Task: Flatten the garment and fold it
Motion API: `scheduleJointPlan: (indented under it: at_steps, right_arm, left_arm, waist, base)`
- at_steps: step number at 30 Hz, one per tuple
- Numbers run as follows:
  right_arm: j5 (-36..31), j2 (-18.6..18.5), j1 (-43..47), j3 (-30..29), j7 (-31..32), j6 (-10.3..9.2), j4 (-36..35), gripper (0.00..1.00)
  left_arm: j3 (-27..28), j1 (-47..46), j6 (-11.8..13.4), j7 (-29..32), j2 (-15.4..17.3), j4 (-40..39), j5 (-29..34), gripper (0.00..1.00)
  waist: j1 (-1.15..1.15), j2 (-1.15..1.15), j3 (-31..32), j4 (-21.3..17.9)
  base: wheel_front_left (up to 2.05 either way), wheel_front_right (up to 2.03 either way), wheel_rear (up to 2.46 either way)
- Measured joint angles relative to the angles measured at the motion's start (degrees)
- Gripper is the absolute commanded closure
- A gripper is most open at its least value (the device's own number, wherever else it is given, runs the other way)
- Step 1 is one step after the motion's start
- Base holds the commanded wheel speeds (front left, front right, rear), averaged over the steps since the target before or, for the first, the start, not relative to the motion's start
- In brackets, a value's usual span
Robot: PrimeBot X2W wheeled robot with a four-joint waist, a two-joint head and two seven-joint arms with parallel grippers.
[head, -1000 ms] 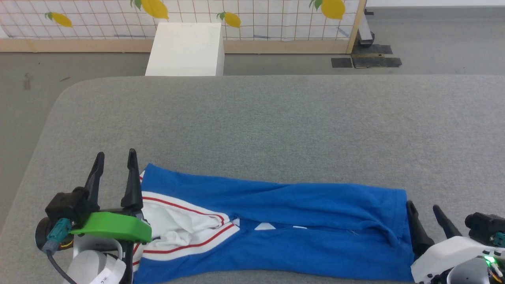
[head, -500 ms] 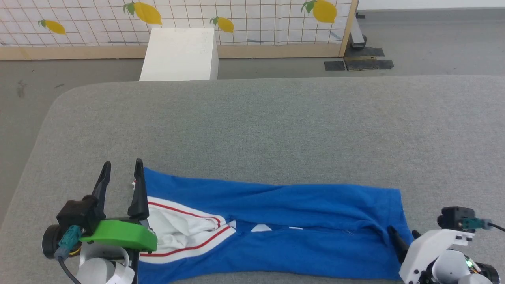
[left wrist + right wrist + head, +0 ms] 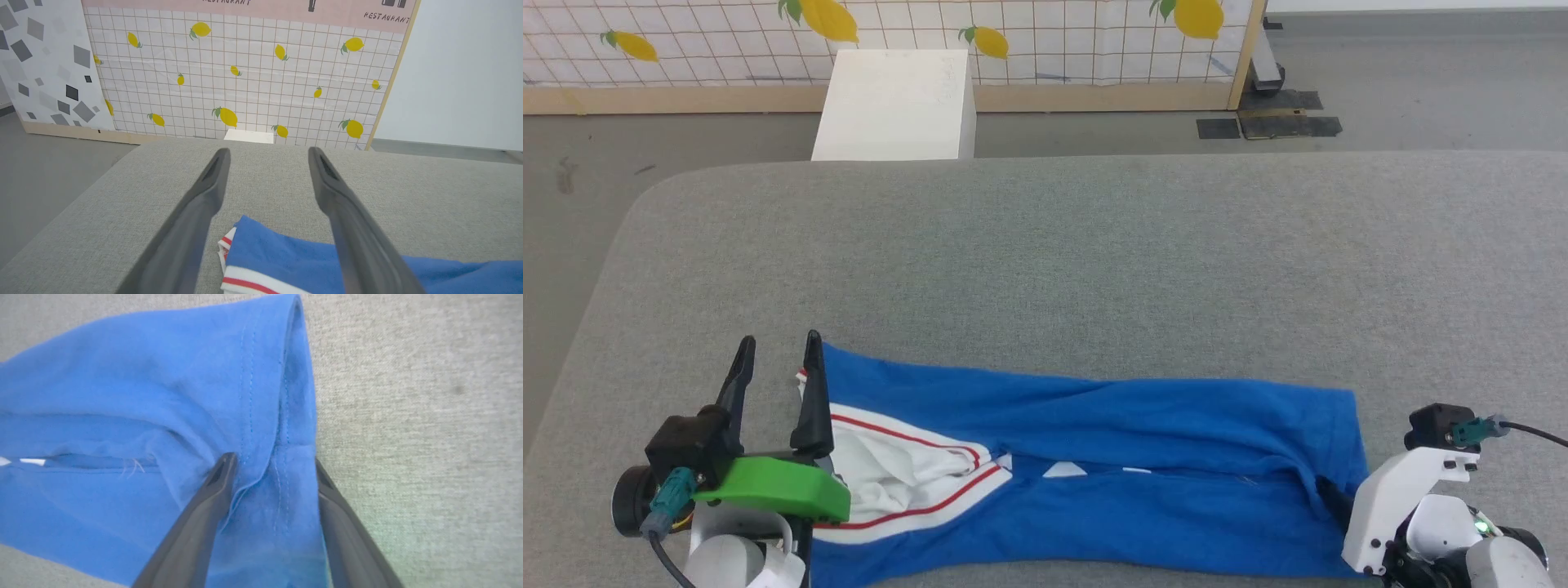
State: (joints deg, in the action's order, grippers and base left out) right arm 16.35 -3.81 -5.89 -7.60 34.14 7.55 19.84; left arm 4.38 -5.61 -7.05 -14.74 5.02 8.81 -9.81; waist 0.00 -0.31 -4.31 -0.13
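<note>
Left end effector (image 3: 776, 347) stood with fingers spread at the left end of the garment (image 3: 1111, 425). The right end effector (image 3: 273, 459) sat spread astride the blue hem at the right end, with no pinch visible. The garment lay as a long folded band along the near edge of the counter (image 3: 1045, 261), its white lettering mostly tucked away. Beyond stood a white box (image 3: 890, 106) and a lemon-print screen (image 3: 1062, 41).

Grey fabric-covered table (image 3: 1094, 245), rounded far-left corner; blue garment (image 3: 1135, 425) lying flat along near edge.
</note>
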Motion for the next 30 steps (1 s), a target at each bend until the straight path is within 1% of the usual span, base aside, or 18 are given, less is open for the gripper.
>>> scheduleJointPlan:
  at_steps: [6, 8, 10, 18, 21, 23, 26, 28, 30]
  right_arm:
    - [0.37, 0.76, 0.12, -1.03, -0.98, 0.01, -0.77, 1.0]
    - [0.53, 1.01, 0.12, -3.23, -2.48, 0.04, -0.83, 1.0]
    - [-1.4, 1.3, 0.08, -5.89, -3.44, 0.07, -0.85, 1.0]
    - [-16.21, 1.42, -0.37, -20.4, -4.66, 0.05, -3.92, 1.0]
    - [-21.36, 1.38, -1.17, -24.62, -5.57, 0.05, -5.78, 1.0]
    - [-23.51, 1.29, -2.19, -27.02, -6.32, 0.05, -6.56, 1.0]
    - [-25.66, 1.07, -3.06, -27.76, -6.67, 0.05, -7.33, 1.0]
    - [-26.26, 0.86, -3.16, -26.73, -6.68, 0.04, -7.55, 1.0]
    - [-26.42, 0.64, -3.04, -24.52, -6.3, 0.04, -8.51, 1.0]
  left_arm:
    - [0.07, -0.02, -0.03, 0.0, -0.07, 0.01, 0.01, 0.0]
    - [-0.04, -0.03, -0.03, 0.0, -0.05, 0.0, 0.03, 0.0]
    - [-0.16, -0.04, -0.03, 0.0, -0.04, -0.01, 0.07, 0.0]
    - [-0.03, -0.03, -0.03, 0.0, 0.07, -0.34, 0.07, 0.0]
    - [0.03, -0.03, -0.03, 0.0, 0.07, -0.49, 0.07, 0.0]
    - [0.02, -0.03, -0.03, 0.0, 0.04, -0.57, 0.08, 0.0]
    - [0.02, -0.03, -0.03, 0.0, 0.0, -0.64, 0.07, 0.0]
    - [-0.12, -0.03, -0.03, 0.0, -0.04, -0.62, 0.07, 0.0]
    - [-0.26, -0.03, -0.03, 0.0, -0.07, -0.6, 0.07, 0.0]
  waist:
    - [0.0, 0.0, -0.1, -0.25]
    - [0.0, 0.0, -0.29, -0.31]
    - [0.0, 0.0, -0.44, -0.37]
    - [0.0, 0.0, -1.08, -0.41]
    - [0.0, 0.0, -1.4, -0.41]
    - [0.0, 0.0, -1.58, -0.48]
    - [0.0, 0.0, -1.7, -0.65]
    - [0.0, 0.0, -1.62, -0.68]
    - [0.0, 0.0, -1.37, -0.65]
  base:
    - [0.0, 0.0, 0.0]
    - [0.0, 0.0, 0.0]
    - [0.0, 0.0, 0.0]
    - [0.0, 0.0, 0.0]
    - [0.0, 0.0, 0.0]
    - [0.0, 0.0, 0.0]
    - [0.0, 0.0, 0.0]
    - [0.0, 0.0, 0.0]
    - [0.0, 0.0, 0.0]
